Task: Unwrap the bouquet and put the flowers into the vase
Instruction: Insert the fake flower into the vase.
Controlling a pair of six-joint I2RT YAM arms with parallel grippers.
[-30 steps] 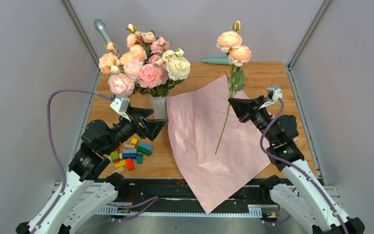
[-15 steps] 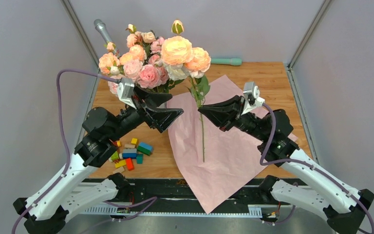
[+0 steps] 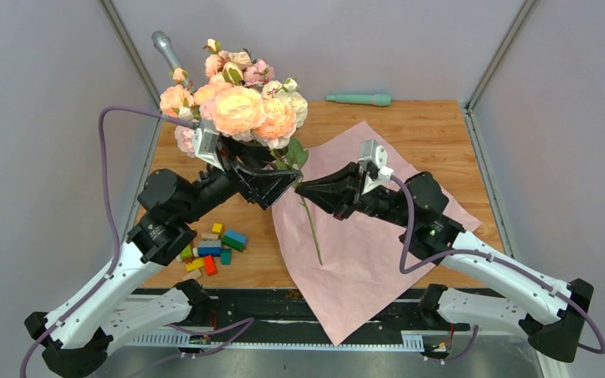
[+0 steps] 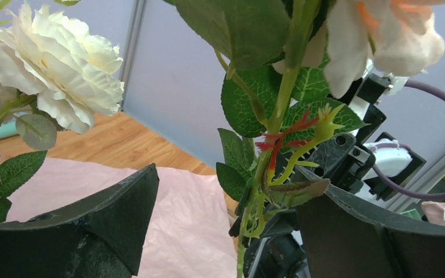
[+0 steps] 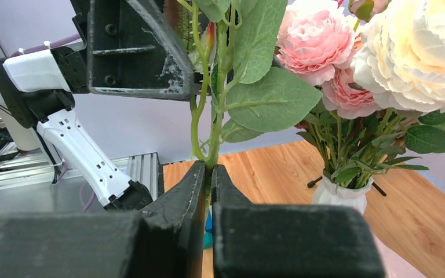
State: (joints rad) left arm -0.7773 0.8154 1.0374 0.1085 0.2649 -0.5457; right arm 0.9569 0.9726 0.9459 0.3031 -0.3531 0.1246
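My right gripper [image 3: 303,189] [image 5: 208,171] is shut on the thin green stem [image 3: 312,232] [image 5: 214,133] of a flower with two large peach blooms [image 3: 246,112]. It holds the stem upright above the left edge of the spread pink paper [image 3: 370,236]. My left gripper [image 3: 283,191] [image 4: 226,174] stands open just above the right one. The stem [image 4: 275,116] passes between its jaws, close to the right finger [image 4: 347,231]. The white ribbed vase [image 5: 340,198] holds a full bunch of pink, cream and peach roses [image 3: 228,71]. In the top view my left arm hides the vase.
Several small coloured blocks [image 3: 214,246] lie on the wooden table [image 3: 433,126] left of the paper. A teal handle [image 3: 358,99] lies at the back edge and a grey rod [image 3: 165,49] leans in the back left corner. Grey walls close in both sides.
My right gripper has carried the peach-bloomed stem left from above the paper to beside the vase bunch. My left arm has risen, and its open jaws now straddle the stem.
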